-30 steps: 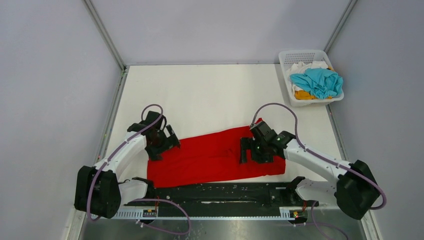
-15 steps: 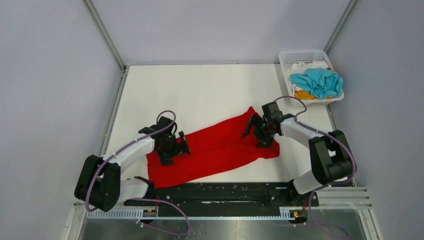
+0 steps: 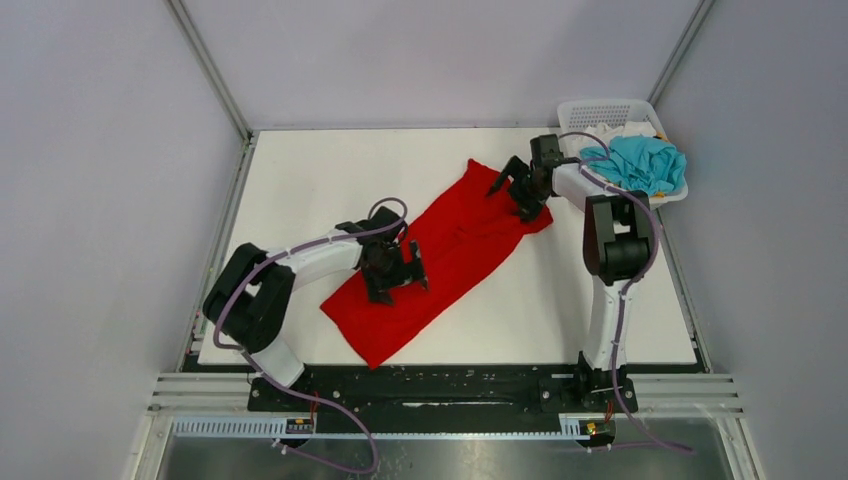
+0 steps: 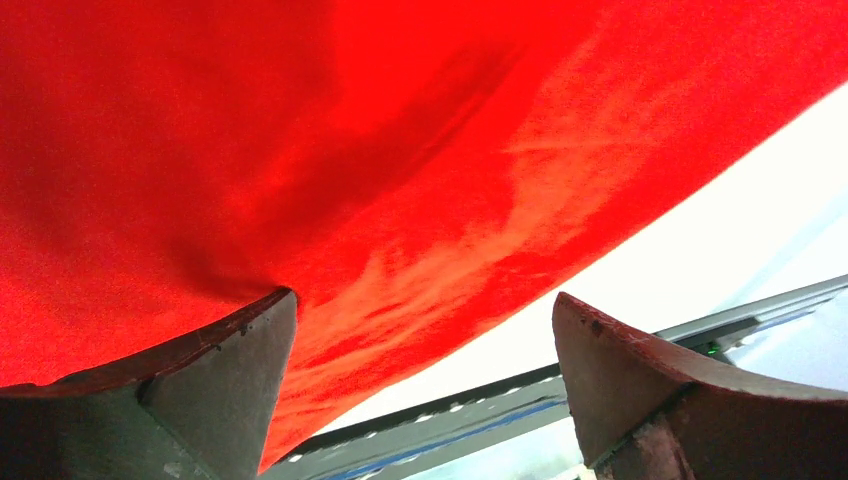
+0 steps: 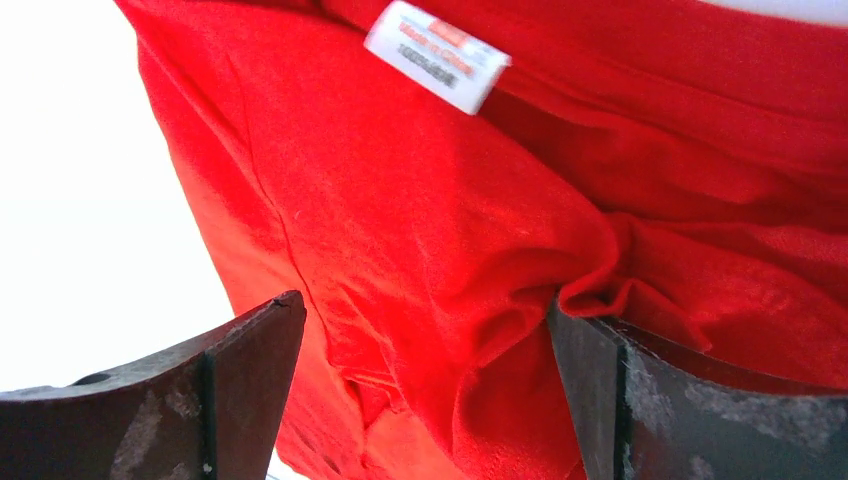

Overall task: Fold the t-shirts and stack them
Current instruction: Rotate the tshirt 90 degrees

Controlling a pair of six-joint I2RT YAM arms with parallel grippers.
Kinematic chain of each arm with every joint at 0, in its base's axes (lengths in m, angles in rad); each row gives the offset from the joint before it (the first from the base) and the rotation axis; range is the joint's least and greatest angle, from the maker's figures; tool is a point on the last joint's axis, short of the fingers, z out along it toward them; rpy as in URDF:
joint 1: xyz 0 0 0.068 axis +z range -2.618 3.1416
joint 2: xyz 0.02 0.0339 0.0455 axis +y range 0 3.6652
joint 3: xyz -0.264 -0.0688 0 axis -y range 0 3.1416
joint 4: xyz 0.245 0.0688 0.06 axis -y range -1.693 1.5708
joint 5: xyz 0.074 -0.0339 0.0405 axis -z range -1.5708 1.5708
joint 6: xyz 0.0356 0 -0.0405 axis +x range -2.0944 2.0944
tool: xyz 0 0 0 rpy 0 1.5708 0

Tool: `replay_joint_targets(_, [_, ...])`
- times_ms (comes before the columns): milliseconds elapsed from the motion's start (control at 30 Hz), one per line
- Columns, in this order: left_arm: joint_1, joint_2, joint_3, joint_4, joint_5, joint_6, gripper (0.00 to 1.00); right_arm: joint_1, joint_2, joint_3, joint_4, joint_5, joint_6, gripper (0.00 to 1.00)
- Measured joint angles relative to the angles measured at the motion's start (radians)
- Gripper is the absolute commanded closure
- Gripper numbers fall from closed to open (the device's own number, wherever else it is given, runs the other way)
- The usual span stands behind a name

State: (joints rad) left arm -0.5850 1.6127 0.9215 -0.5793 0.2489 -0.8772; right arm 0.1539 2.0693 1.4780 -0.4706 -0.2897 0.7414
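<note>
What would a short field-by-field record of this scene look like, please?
red shirt: lying at a slant on the table, from near left to far right
left gripper: open, over the shirt's near-left part
right gripper: open, over the far-right end, cloth bunched against one finger
label: white, showing in the right wrist view
basket: at the far right corner
turquoise shirt: on top of the pile in the basket
fold: already made lengthwise
</note>
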Motion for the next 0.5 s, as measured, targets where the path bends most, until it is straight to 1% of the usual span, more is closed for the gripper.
replay_joint_targets(133, [-0.046,0.095,0.119,0.060,0.005,-0.039,0.01,-0.011,0.159,0.249,-0.047,-0.001,0.022,0.01])
replay_joint_targets(200, [-0.065,0.126,0.154,0.094,0.016,-0.067,0.01,-0.012,0.233,0.366,-0.071,-0.013,0.042,0.01])
replay_joint_targets(300, [-0.096,0.153,0.170,0.149,0.035,-0.105,0.01,-0.009,0.348,0.553,-0.109,-0.031,0.068,0.01])
replay_joint_targets(367, [-0.123,0.174,0.179,0.171,0.051,-0.124,0.01,-0.001,0.446,0.729,-0.156,-0.030,0.075,0.01])
replay_joint_targets(433, [-0.158,0.205,0.195,0.189,0.070,-0.138,0.01,0.008,0.527,0.869,-0.181,-0.037,0.080,0.01])
replay_joint_targets(500, [-0.191,0.229,0.210,0.209,0.085,-0.153,0.01,0.020,0.599,0.983,-0.188,-0.058,0.091,0.00])
